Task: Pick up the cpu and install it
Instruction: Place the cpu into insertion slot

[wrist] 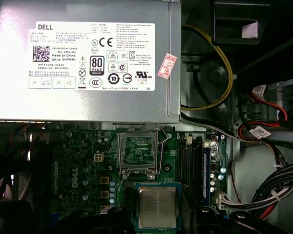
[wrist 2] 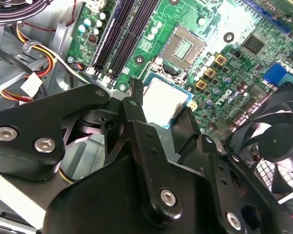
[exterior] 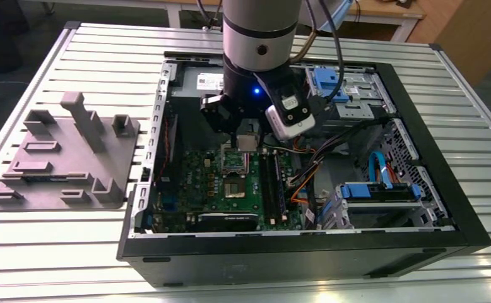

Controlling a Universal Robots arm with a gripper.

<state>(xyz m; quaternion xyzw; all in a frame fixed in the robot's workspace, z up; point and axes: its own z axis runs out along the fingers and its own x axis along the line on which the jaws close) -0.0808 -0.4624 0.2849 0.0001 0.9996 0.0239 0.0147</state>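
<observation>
The cpu, a small flat square with a silver-grey top and a thin pale rim, hangs over the green motherboard inside the open computer case. My gripper is shut on it, with a black finger against one edge and another against the opposite edge. In the first wrist view the cpu sits just short of the open socket, whose metal frame is raised. In the exterior view the gripper holds the cpu a little above the socket.
A large grey plastic tray with raised blocks lies on the slatted table at the exterior view's left. Around the socket are the power supply, memory slots, bundled cables and a black fan. The case walls enclose the board.
</observation>
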